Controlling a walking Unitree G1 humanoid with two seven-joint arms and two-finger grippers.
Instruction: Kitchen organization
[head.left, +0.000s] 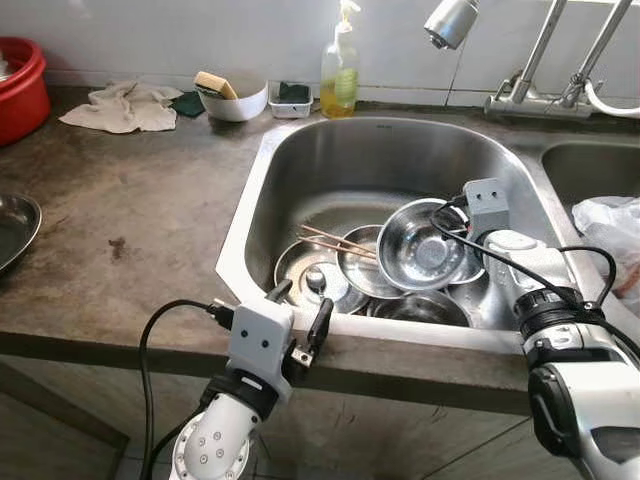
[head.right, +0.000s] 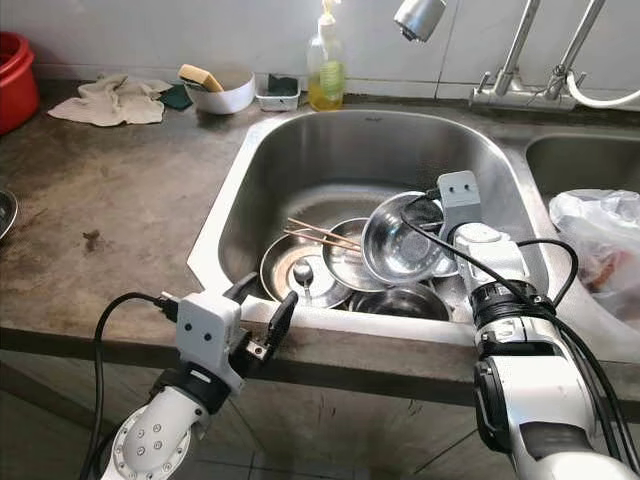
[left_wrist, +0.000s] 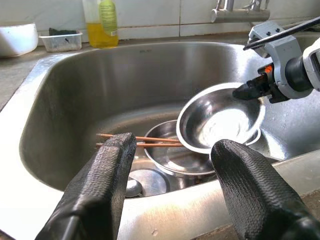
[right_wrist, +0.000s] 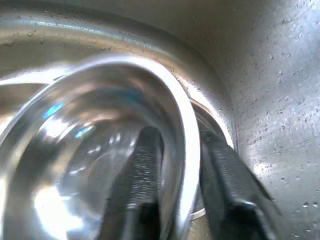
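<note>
A shiny steel bowl (head.left: 420, 245) stands tilted on its edge in the sink (head.left: 250, 215), above a pile of steel plates (head.left: 365, 268), a spoon and a pair of chopsticks (head.left: 335, 240). My right gripper (right_wrist: 179, 137) is shut on the bowl's rim (right_wrist: 186, 125), one finger inside and one outside; in the left wrist view it (left_wrist: 245, 91) grips the bowl's (left_wrist: 217, 117) far right rim. My left gripper (head.left: 300, 305) is open at the sink's front edge, its fingers (left_wrist: 107, 170) holding nothing.
A soap bottle (head.left: 340, 65), a white bowl with a sponge (head.left: 235, 97) and a small tray (head.left: 291, 99) line the back wall. A cloth (head.left: 125, 106) and red basin (head.left: 20, 88) lie far left, a steel dish (head.left: 14, 226) at the counter's left edge. A plastic bag (head.left: 610, 225) fills the right basin.
</note>
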